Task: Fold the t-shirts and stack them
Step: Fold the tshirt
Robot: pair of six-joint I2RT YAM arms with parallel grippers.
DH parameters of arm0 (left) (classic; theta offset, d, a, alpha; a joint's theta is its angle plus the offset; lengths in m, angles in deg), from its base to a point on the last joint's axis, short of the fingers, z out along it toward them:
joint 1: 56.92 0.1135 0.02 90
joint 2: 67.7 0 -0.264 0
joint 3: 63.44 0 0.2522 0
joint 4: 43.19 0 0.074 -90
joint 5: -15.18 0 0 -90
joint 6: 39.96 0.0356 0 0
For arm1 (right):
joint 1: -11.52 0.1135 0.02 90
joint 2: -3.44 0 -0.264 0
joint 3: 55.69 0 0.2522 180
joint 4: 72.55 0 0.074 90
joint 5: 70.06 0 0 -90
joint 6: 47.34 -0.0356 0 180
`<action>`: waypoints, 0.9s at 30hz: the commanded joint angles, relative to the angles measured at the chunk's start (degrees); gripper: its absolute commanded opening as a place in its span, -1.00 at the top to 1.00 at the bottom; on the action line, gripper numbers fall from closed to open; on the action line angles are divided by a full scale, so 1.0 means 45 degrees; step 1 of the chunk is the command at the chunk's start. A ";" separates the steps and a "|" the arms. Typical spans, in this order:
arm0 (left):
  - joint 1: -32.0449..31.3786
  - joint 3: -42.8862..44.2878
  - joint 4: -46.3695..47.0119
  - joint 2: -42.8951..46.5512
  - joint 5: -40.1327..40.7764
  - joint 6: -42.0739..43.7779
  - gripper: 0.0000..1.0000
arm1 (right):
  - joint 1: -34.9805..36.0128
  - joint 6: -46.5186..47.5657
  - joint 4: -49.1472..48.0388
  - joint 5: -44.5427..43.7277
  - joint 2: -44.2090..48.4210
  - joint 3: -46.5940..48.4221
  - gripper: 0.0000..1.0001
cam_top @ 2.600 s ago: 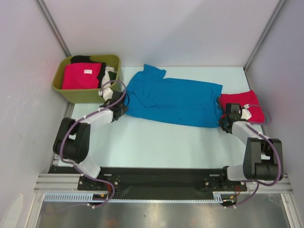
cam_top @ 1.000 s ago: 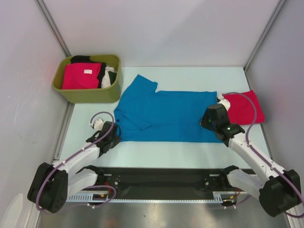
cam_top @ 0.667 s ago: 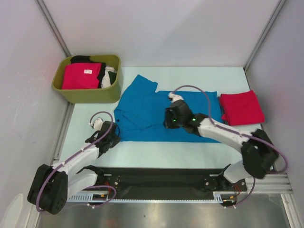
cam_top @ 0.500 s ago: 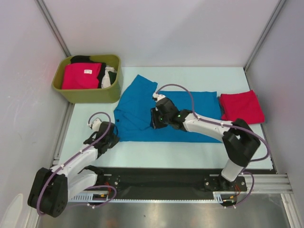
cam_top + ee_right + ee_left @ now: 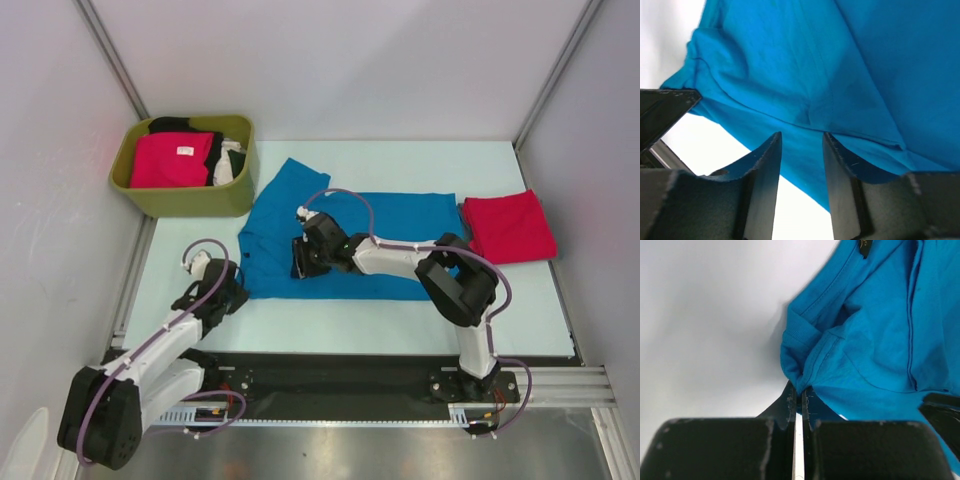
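- The blue t-shirt lies spread flat across the middle of the counter, with its collar end toward the left.
- The left hand sits low at the shirt's near-left corner. In the left wrist view the left hand has its fingers pressed together, with a bunched fold of the blue hem pinched at their tips.
- The right hand reaches across the shirt's left half. In the right wrist view the right hand has its fingers partly apart above the blue cloth. They hold nothing, and a crease lies just ahead of the gap.
- A red t-shirt lies folded at the right end of the counter, just beside the blue shirt.
- An olive tub stands at the far left. It holds a crimson-pink t-shirt with a white label, plus black cloth and white cloth.
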 commanded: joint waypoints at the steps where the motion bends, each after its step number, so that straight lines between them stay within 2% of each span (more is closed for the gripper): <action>1: 0.0157 -0.0107 -0.0320 0.0398 0.0155 0.0410 0.99 | 0.0096 -0.0554 -0.0582 0.0048 -0.0345 0.0563 0.11; 4: 0.0157 -0.0087 -0.0340 0.0477 0.0175 0.0468 0.99 | 0.0096 -0.0692 -0.0796 -0.0032 -0.0598 0.0601 0.06; 10: 0.0176 -0.0126 -0.0341 0.0478 0.0234 0.0527 0.99 | 0.0096 -0.1004 -0.0659 -0.0462 -0.1165 0.0992 0.10; 15: 0.0176 -0.0244 -0.0204 0.0361 0.0214 0.0546 0.99 | -0.0001 -0.1570 -0.0797 -0.0891 -0.1263 0.0974 0.38; 16: 0.0176 -0.0244 -0.0145 0.0341 0.0195 0.0547 0.99 | -0.0040 -0.1668 -0.0894 -0.0949 -0.1263 0.0954 0.53; 18: 0.0176 -0.0283 -0.0086 0.0263 0.0136 0.0547 0.99 | -0.0157 -0.1902 -0.0934 -0.1067 -0.1263 0.0973 0.65; 19: 0.0176 -0.0302 -0.0067 0.0243 0.0117 0.0547 0.99 | -0.0216 -0.1961 -0.1011 -0.1067 -0.1263 0.0954 0.83; 21: 0.0176 -0.0341 0.0011 0.0204 0.0078 0.0547 0.99 | -0.0372 -0.2234 -0.1012 -0.1125 -0.1283 0.0973 0.97; 23: 0.0176 -0.0322 0.0031 0.0184 0.0078 0.0566 0.99 | -0.0528 -0.2468 -0.1031 -0.1146 -0.1205 0.0759 1.00; 27: 0.0176 -0.0303 -0.0008 0.0184 0.0136 0.0624 0.99 | -0.1249 -0.3462 -0.2435 -0.0737 -0.0524 -0.0294 1.00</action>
